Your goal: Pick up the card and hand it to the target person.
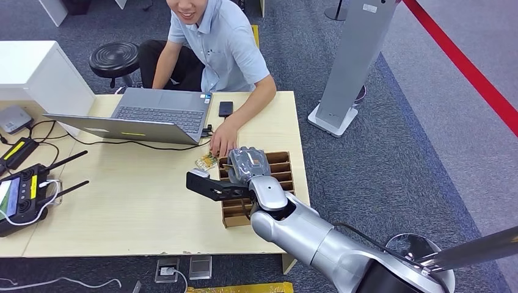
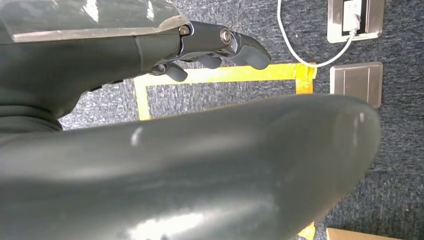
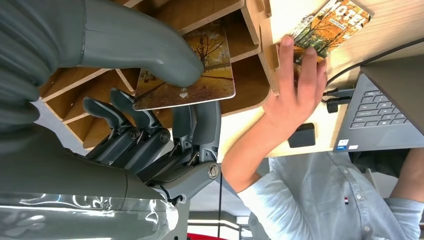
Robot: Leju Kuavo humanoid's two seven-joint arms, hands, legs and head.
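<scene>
My right hand (image 1: 247, 163) hovers over a wooden slotted box (image 1: 282, 178) at the table's near right. In the right wrist view this hand (image 3: 150, 135) pinches a card (image 3: 210, 75) with an autumn picture between thumb and fingers, just above the box's slots (image 3: 250, 82). A person in a light blue shirt (image 1: 223, 46) sits across the table. Their hand (image 1: 224, 141) rests beside the box on a second autumn card (image 1: 206, 160), also visible at the box's corner (image 3: 332, 22). My left hand (image 2: 215, 50) hangs over the floor, fingers apart, holding nothing.
An open laptop (image 1: 153, 113) and a black phone (image 1: 225, 108) lie in front of the person. A black controller with antennas (image 1: 21, 195) sits at the table's left. A black stool (image 1: 114, 59) and a grey pillar stand (image 1: 351, 61) are on the carpet beyond.
</scene>
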